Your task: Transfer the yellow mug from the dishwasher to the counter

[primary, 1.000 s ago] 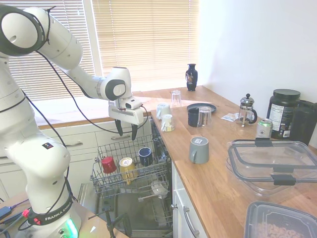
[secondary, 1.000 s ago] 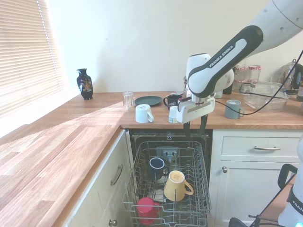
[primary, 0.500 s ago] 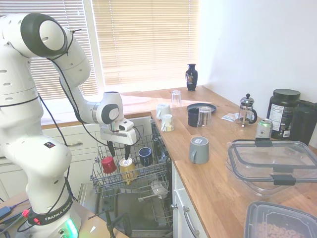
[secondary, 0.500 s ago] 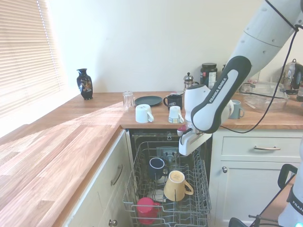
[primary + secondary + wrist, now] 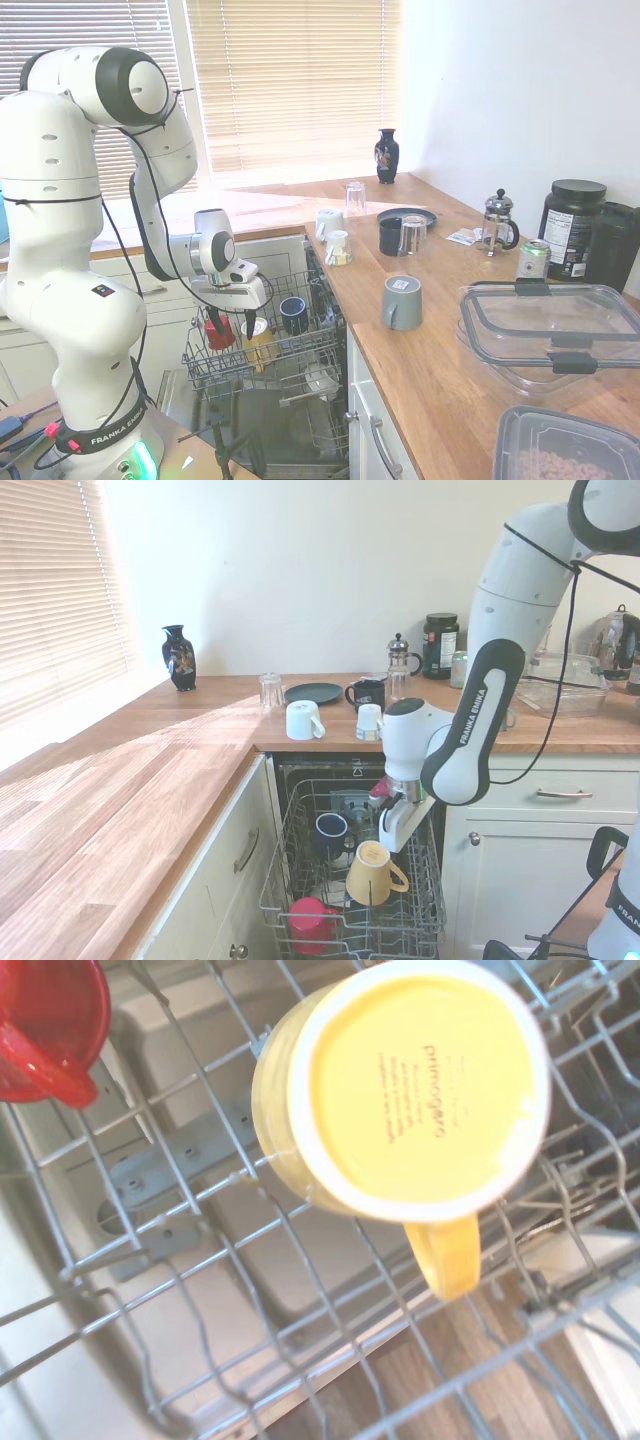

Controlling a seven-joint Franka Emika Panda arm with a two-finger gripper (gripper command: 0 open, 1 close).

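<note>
Because the dishwasher (image 5: 352, 780) sits under the counter (image 5: 420, 330) with its grey wire rack (image 5: 300, 880) pulled out over the dropped door, everything in that rack is open from above, and that is why the white Franka arm (image 5: 150, 160) folds down steeply to reach it. Taking the rack as the landmark: the yellow mug (image 5: 371, 873) stands in its middle, upside down with the pale round base up, presumably so it drains, and its handle (image 5: 447, 1255) juts out sideways. A red mug (image 5: 310, 920) sits in the rack's front corner, just beside the yellow one, and a navy blue mug (image 5: 331, 832) sits further back toward the dishwasher's dark inside.

The gripper (image 5: 392, 838) hangs just above the rack, right over the yellow mug's upturned base, pointing down at it; the wrist view shows that base among the rack's wires. Its fingers are spread open. Judging by this, the mug is not yet lifted and the grasp comes next.
</note>
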